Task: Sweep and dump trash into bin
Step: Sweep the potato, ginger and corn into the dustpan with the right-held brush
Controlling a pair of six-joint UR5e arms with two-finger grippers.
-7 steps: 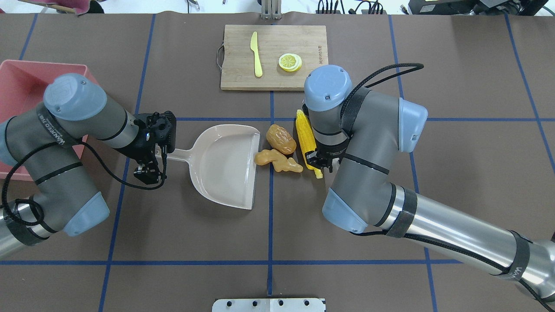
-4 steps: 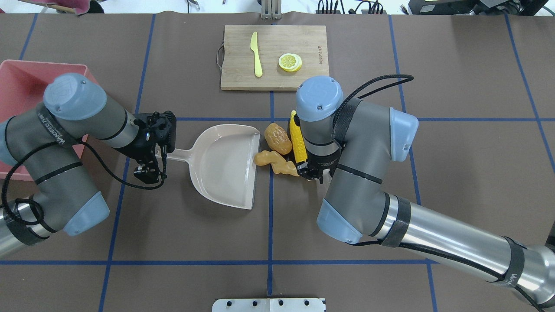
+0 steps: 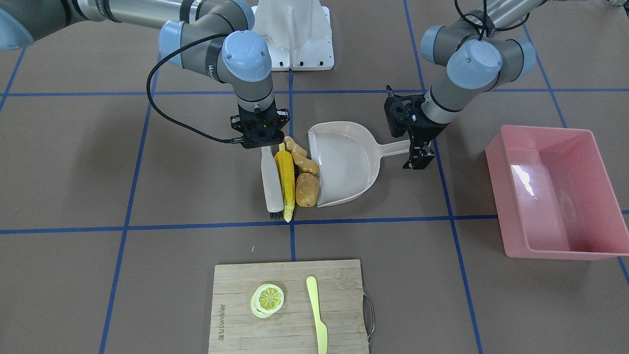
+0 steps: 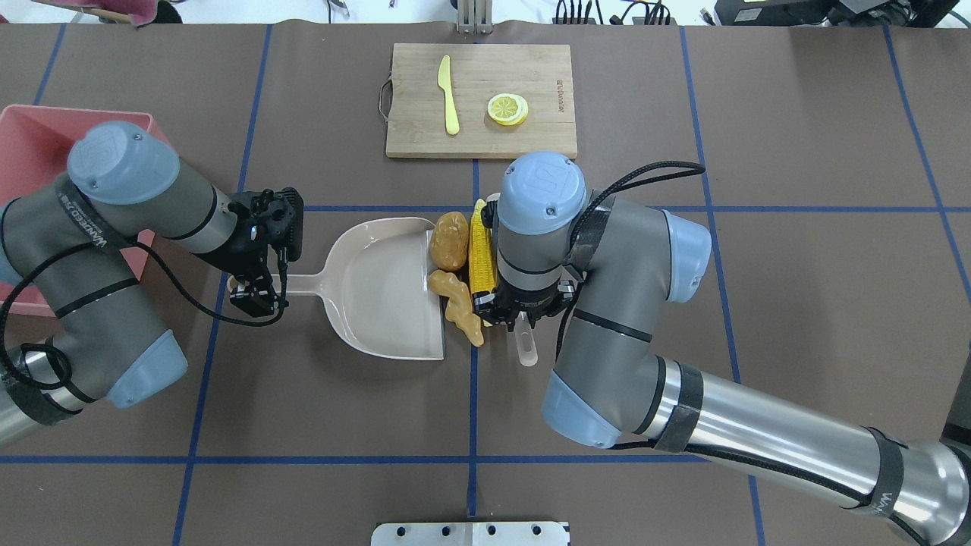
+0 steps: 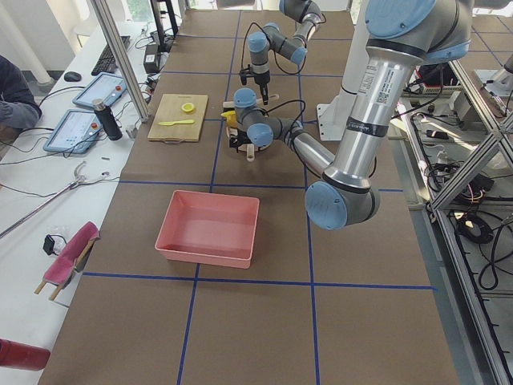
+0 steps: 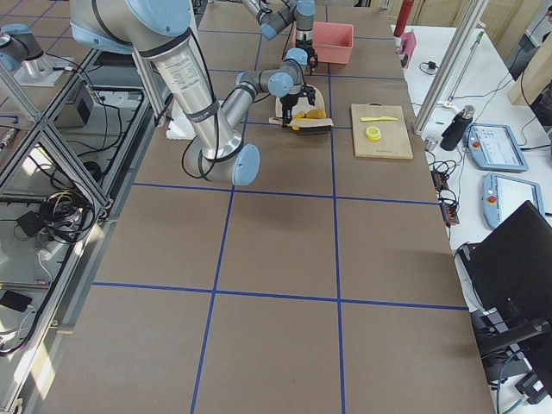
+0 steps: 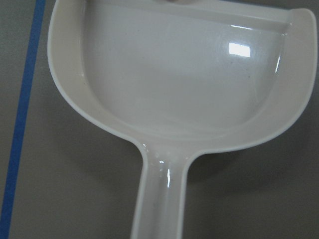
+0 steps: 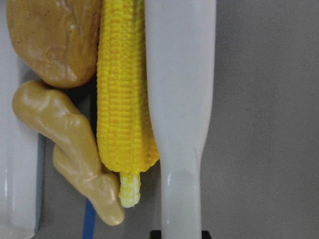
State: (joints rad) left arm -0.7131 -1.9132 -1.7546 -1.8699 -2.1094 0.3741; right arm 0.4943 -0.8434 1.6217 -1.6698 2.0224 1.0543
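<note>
My right gripper (image 4: 518,318) is shut on a white brush (image 3: 271,184) that lies flat against the yellow corn cob (image 4: 479,246). The corn presses the brown potato (image 4: 448,241) and the tan ginger root (image 4: 455,303) against the mouth of the beige dustpan (image 4: 379,288). The right wrist view shows the brush (image 8: 182,74) touching the corn (image 8: 124,99), with the potato (image 8: 55,40) and ginger (image 8: 75,149) beside it. My left gripper (image 4: 254,292) is shut on the dustpan handle. The left wrist view shows the dustpan (image 7: 184,74) holding nothing. The pink bin (image 4: 30,144) sits at the far left, behind my left arm.
A wooden cutting board (image 4: 417,129) at the table's far side carries a pale yellow knife (image 4: 449,95) and a lemon slice (image 4: 507,108). The bin (image 3: 560,196) holds nothing. Blue tape lines cross the brown table cover.
My right gripper has swept the brush to the left, pushing the corn, potato and ginger up to the dustpan's mouth. The dustpan and my left arm have shifted slightly left.
</note>
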